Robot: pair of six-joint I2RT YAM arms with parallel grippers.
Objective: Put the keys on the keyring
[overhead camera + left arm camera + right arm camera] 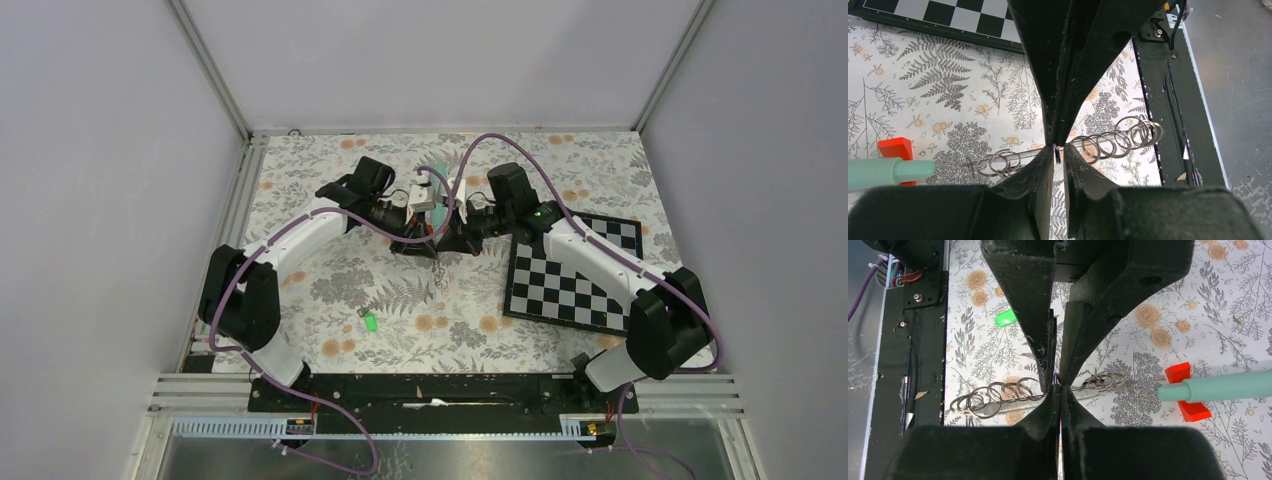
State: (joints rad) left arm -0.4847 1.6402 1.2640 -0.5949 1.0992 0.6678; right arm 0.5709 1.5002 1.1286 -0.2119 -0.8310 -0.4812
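The keyring shows as a chain of several linked metal rings [1118,137] [998,392], running under both grippers. From above it is a thin line [437,268] below where the arms meet. My left gripper [1059,150] [428,240] and right gripper [1060,387] [450,240] meet tip to tip over the mid-table. The right jaws are pressed together on a thin ring. The left jaws stand a sliver apart around the same ring's edge. A key with a green head [369,322] [1006,318] lies alone on the cloth, nearer the bases. I cannot pick out the darker key.
A teal stick [888,171] [1218,386] on a red base [895,148] [1185,390] stands just beyond the grippers. A chessboard [575,275] lies at the right. The black base rail [430,390] [1168,100] runs along the near edge.
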